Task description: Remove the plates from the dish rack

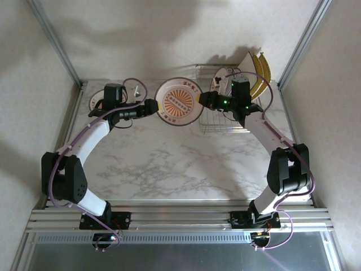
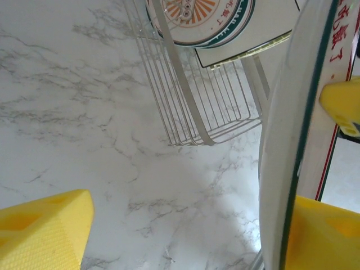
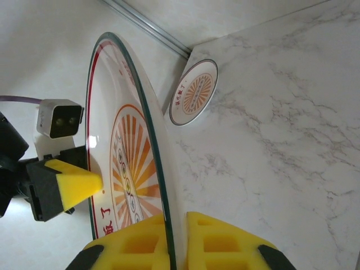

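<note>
One plate (image 1: 179, 101) hangs over the table (image 1: 169, 164) just left of the rack (image 1: 223, 125), its right rim pinched tight by the right gripper (image 1: 202, 101), while the left gripper (image 1: 153, 107) straddles the opposite rim with jaws apart, one pad (image 2: 329, 239) by the plate, the other clear of it.

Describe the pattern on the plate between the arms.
The plate has an orange sunburst centre and dark rim; clearest in top external view.

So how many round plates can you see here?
3. The first plate hangs mid-air in the right gripper; the second plate lies on the table at far left; the third plate sits in the dish rack. Others may be hidden behind it.
</note>
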Robot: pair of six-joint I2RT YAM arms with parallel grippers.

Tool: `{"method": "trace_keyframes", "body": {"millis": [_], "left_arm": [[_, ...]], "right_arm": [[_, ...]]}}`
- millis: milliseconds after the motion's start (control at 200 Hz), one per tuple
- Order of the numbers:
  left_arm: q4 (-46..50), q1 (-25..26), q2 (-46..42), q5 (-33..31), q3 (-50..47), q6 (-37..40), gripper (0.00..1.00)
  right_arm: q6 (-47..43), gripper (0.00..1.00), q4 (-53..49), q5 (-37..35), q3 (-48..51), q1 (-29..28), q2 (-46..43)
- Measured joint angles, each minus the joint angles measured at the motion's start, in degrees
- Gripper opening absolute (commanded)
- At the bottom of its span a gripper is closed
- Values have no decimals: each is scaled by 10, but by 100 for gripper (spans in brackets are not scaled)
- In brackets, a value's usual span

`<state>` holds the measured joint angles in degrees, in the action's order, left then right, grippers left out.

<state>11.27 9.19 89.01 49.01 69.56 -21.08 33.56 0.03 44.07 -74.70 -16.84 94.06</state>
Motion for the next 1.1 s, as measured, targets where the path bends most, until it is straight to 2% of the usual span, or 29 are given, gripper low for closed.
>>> {"method": "trace_keyframes", "body": {"millis": [80, 250, 601, 701, 936, 981, 1096], "left_arm": [[-12, 2, 4, 9, -2, -7, 72], [-48, 5, 12, 27, -8, -31, 49], [-63, 15, 30, 30, -9, -39, 38], [-61, 18, 30, 26, -7, -39, 29], [-46, 23, 37, 17, 8, -55, 0], [-46, 22, 38, 16, 10, -64, 0], [-47, 22, 38, 14, 11, -73, 0]], "right_arm": [[2, 0, 1, 3, -3, 0, 10], [6, 0, 8, 11, -4, 0, 31], [26, 0, 35, 25, -5, 0, 52], [27, 0, 36, 25, -5, 0, 53], [9, 0, 32, 21, -8, -1, 56], [3, 0, 30, 17, -10, -2, 56], [-16, 10, 1, 6, -26, -4, 56]]}}
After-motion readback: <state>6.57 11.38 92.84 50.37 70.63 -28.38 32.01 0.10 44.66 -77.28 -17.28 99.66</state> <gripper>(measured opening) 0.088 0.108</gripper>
